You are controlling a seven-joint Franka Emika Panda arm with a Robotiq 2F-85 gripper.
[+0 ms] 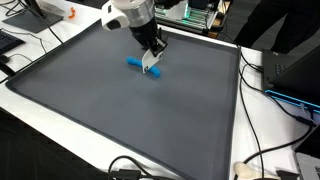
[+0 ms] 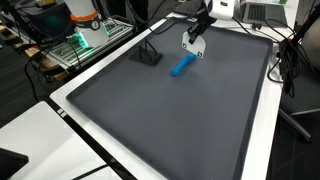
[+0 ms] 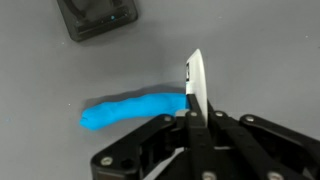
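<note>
Wrist view only: black gripper [image 3: 192, 112] fingers pinched narrow, holding thin white flat card [image 3: 196, 75]. Dark print on card, unreadable. Blue soft cylinder [image 3: 130, 110] lies flat on dark grey mat [image 1: 120, 120], end just beside card. Exterior views add white table [image 1: 270, 120], black cables [image 1: 262, 150], small black stand [image 2: 148, 55].

an exterior view: raised, mid-range, facing across the dark mat [image 1: 110, 110] from its near edge | an exterior view: raised, off a corner, facing diagonally along the mat [image 2: 160, 120] | wrist view: very close, straight down past the end effector [image 3: 195, 120] gripping a white blade [image 3: 195, 75] | shared by all: blue roll [image 1: 135, 63], mat around it
</note>
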